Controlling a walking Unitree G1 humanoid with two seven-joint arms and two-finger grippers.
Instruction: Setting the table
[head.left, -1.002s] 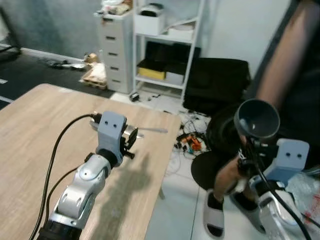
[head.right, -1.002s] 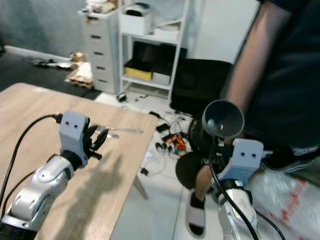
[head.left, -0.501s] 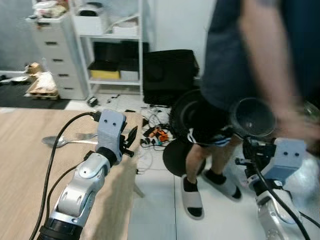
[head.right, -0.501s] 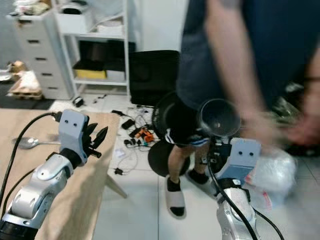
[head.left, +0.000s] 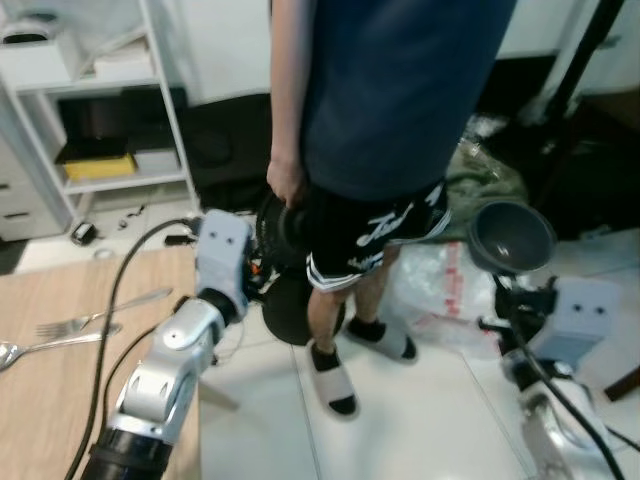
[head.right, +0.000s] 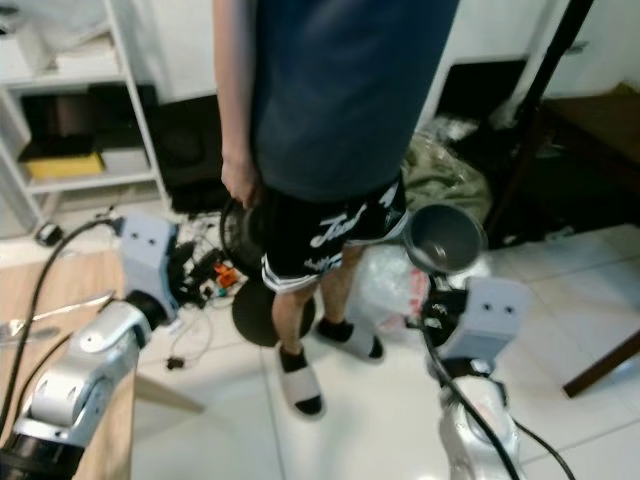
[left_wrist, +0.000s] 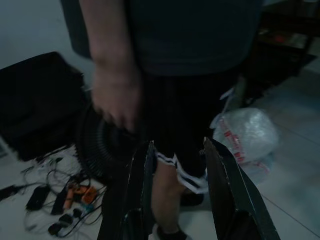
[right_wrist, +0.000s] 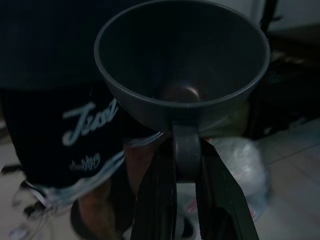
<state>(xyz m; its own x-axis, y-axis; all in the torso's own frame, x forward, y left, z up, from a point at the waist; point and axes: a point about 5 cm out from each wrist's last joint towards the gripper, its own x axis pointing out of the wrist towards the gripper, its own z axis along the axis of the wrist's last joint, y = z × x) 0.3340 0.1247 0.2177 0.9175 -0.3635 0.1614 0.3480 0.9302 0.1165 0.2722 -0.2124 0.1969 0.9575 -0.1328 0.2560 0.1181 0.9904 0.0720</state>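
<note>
Left gripper (left_wrist: 175, 192) is raised beyond the edge of the light wooden counter (head.left: 40, 400), fingers spread and holding nothing. On the counter lie a silver metal fork (head.left: 100, 315) and a silver spoon (head.left: 45, 346). A person in dark shorts (head.left: 370, 220) stands ahead. Right gripper (right_wrist: 186, 170) pinches the handle of a dark grey round cup (head.left: 512, 237), held upright above the white floor.

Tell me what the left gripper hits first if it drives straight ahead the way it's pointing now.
Most likely the person standing right in front. In the left wrist view the open left gripper frames their dark shorts and leg, with a black fan beside them. Depth is unclear, so take it as a guess.
</note>
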